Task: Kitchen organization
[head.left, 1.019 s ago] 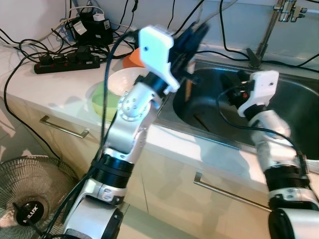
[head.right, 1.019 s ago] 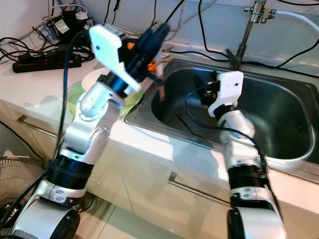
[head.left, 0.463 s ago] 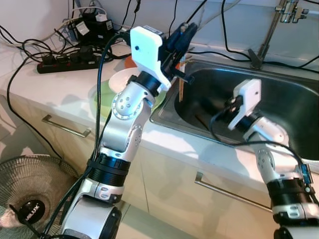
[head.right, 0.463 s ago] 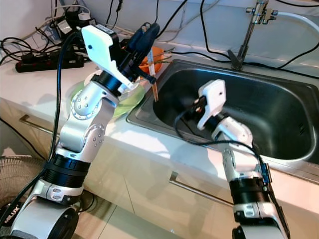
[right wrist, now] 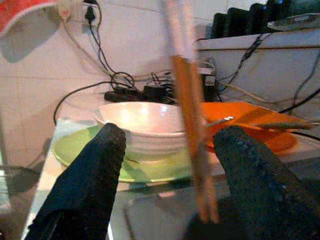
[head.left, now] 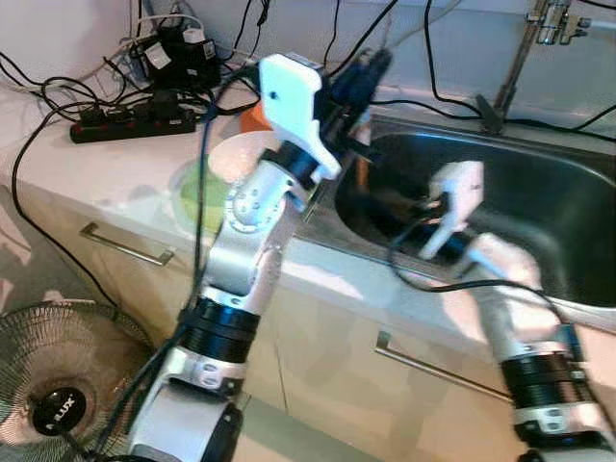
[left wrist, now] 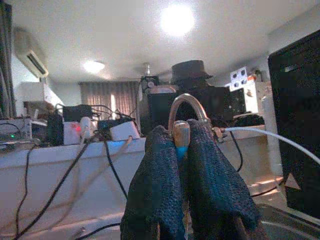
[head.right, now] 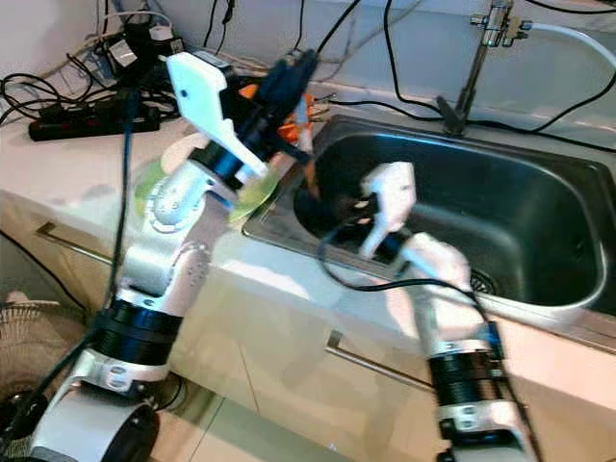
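Observation:
My left gripper [head.left: 361, 79] is raised over the sink's left rim and is shut on a pair of wooden chopsticks [head.left: 362, 173] that hang down from it into the basin. In the left wrist view the sticks' top end [left wrist: 181, 134] pokes out between the closed fingers [left wrist: 155, 200]. My right gripper [head.left: 402, 207] is above the sink [head.left: 539, 192], pointing left toward the hanging sticks. In the right wrist view it is open, with the chopsticks [right wrist: 192, 125] between its two fingers [right wrist: 90, 180], apart from both.
A white bowl [head.left: 241, 154] sits on a green plate [head.left: 197, 192] left of the sink, with an orange plate [head.left: 252, 117] behind. A black power strip [head.left: 130, 120] and cables lie on the counter's back left. The faucet [head.left: 520, 58] stands behind the basin. A fan [head.left: 48, 385] is on the floor.
My right gripper has swung left across the basin to the hanging chopsticks. The left gripper still holds the sticks above the sink's left rim.

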Available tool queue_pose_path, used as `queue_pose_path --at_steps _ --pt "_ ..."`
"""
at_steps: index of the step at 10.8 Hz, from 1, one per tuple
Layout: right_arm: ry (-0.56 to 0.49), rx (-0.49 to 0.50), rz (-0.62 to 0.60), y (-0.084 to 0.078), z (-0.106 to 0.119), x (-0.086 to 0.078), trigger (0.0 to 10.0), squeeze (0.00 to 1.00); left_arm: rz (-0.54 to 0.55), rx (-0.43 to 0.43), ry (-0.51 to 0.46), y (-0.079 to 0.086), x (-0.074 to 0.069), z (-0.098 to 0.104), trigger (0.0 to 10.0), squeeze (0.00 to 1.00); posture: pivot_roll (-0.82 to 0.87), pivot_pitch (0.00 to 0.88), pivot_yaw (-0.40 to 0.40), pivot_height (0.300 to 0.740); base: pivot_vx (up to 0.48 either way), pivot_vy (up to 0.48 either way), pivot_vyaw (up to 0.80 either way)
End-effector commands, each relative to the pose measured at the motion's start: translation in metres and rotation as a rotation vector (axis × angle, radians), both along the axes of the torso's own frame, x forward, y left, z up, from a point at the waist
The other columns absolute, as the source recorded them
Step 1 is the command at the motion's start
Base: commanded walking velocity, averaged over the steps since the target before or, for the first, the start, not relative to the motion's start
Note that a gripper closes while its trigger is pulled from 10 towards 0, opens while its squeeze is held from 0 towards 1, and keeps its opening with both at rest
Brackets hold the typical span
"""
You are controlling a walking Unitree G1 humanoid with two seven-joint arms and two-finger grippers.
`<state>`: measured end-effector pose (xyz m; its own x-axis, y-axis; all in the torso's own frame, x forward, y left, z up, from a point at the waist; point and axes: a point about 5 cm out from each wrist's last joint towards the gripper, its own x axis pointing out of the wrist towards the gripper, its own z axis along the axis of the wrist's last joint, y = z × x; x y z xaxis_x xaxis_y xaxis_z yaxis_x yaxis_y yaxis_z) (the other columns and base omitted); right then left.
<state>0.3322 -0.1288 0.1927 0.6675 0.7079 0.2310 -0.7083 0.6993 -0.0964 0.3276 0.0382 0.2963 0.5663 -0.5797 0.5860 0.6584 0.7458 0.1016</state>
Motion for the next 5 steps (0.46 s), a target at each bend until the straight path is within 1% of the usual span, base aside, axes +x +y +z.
queue_pose_path --at_steps 1,2,3,4,5 --pt "-0.01 -0.007 0.003 0.005 0.005 0.003 10.0 0.0 -0.017 0.002 0.002 -0.001 -0.002 0.0 10.0 0.0 0.11 0.0 0.064 0.74 0.0 0.0 0.0" --pt "-0.002 0.012 -0.002 0.014 0.004 0.003 10.0 0.0 -0.042 0.006 0.005 -0.007 -0.004 -0.002 10.0 0.0 0.11 0.0 0.064 0.74 0.0 0.0 0.0" --pt "-0.003 0.019 -0.019 0.019 0.004 0.005 10.0 0.0 -0.063 0.008 0.007 -0.01 -0.006 -0.002 10.0 0.0 0.11 0.001 0.064 0.74 0.0 0.0 0.0" --pt "0.003 0.027 -0.048 0.02 0.004 0.007 10.0 0.0 -0.067 0.008 0.009 -0.011 -0.006 -0.002 10.0 0.0 0.12 0.001 0.064 0.74 0.0 0.0 0.0" --pt "0.012 0.032 -0.107 0.021 0.003 0.012 10.0 0.0 -0.068 0.009 0.013 -0.011 -0.006 -0.003 10.0 0.0 0.12 0.002 0.063 0.74 0.0 0.0 0.0"
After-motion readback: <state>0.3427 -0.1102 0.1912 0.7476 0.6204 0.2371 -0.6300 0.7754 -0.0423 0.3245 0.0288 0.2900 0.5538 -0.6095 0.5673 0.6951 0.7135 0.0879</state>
